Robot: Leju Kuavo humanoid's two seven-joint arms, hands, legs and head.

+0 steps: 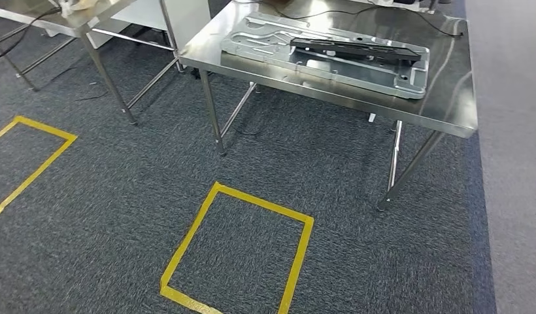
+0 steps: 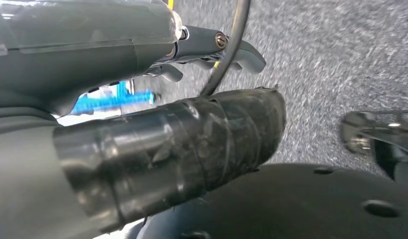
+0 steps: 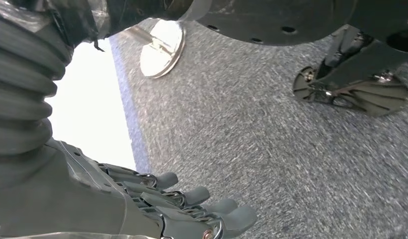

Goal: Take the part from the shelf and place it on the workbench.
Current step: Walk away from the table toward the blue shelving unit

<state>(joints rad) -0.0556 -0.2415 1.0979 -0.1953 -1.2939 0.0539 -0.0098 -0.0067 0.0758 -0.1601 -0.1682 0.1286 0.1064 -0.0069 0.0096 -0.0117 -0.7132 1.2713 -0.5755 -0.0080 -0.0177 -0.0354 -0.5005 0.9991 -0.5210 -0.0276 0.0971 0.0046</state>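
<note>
A steel workbench (image 1: pixel 448 98) stands ahead of me in the head view. On it lies a flat silver sheet-metal panel (image 1: pixel 265 40), and a long black part (image 1: pixel 357 50) rests on top of that panel. My left hand (image 2: pixel 167 134) hangs over the carpet with its taped thumb and fingers (image 2: pixel 227 50) apart and a dark cable passing between them. My right hand (image 3: pixel 142 204) also hangs over the carpet, its fingers (image 3: pixel 212 211) loosely stretched out and holding nothing.
A yellow tape square (image 1: pixel 206 222) marks the carpet in front of the workbench, and a second one (image 1: pixel 36 157) lies to the left. Another steel table (image 1: pixel 89 23) stands at the back left. Grey floor runs along the right side (image 1: pixel 514 163).
</note>
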